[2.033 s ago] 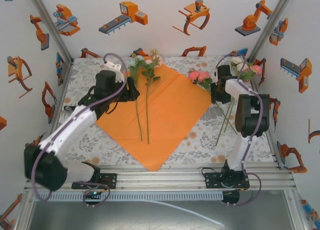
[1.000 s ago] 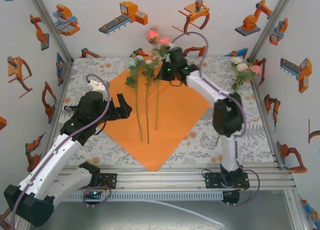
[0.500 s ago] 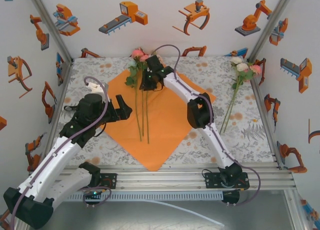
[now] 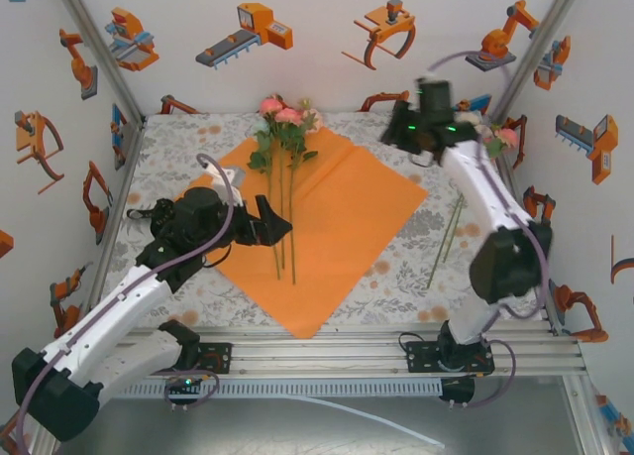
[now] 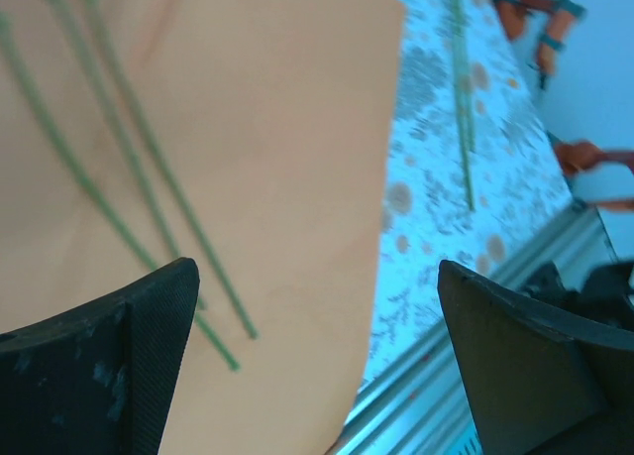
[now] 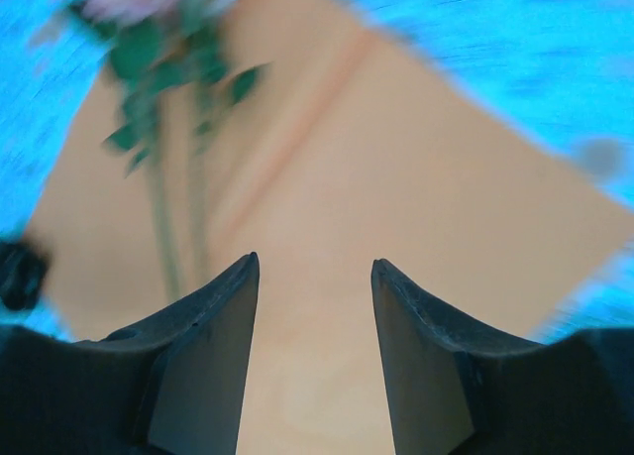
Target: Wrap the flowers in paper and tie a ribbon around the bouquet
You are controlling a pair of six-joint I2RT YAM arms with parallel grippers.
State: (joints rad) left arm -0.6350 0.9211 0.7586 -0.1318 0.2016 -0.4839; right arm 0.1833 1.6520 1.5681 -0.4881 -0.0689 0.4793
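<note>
The paper [image 4: 347, 217] is a big, bright orange sheet. It lies flat on the tablecloth [image 4: 198, 138], turned like a diamond. Three flowers [image 4: 282, 128] lie on it, with pink and white tops at the far end and thin green stems side by side. More flowers [image 4: 446, 239] lie off to the right, maybe two or three; the arm hides their tops. The left gripper [image 4: 279, 227] is wide open by the stems and holds nothing. The right gripper [image 4: 396, 133] is up in the air, with its jaws partly open and empty.

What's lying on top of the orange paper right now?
Three long-stemmed flowers lie on the paper, blooms at its far corner. The left end effector blocks part of the stems; the tablecloth beneath is covered.
</note>
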